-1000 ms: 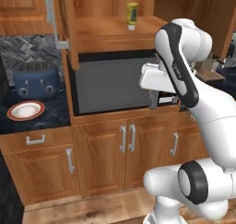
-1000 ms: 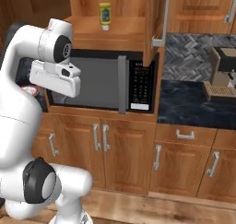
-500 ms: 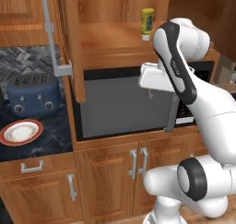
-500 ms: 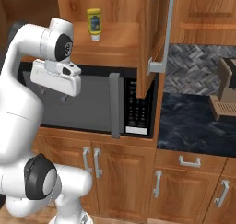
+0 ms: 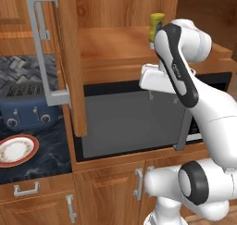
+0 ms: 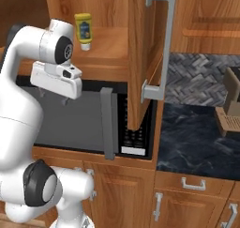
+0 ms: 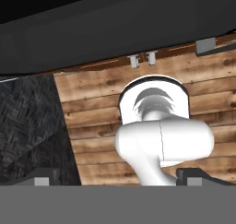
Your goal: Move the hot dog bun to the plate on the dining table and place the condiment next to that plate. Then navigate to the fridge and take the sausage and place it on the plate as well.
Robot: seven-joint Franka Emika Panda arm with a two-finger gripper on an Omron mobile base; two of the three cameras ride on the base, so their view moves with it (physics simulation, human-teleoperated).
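Open cabinet [image 6: 140, 58]: yellow condiment bottle [image 6: 84, 31] stands upright on its shelf above the microwave [image 5: 129, 122]. Gripper [image 6: 62, 98] hangs before the microwave, jaws apart, empty. Plate [image 5: 16, 150] on counter [image 5: 41, 161] bare.

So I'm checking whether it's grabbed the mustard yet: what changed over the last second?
The base drove closer, so the whole scene grew and shifted; nothing itself moved. The gripper took hold of nothing, and its jaws stayed open. The yellow condiment bottle stayed on its shelf, and the plate stayed on the counter.
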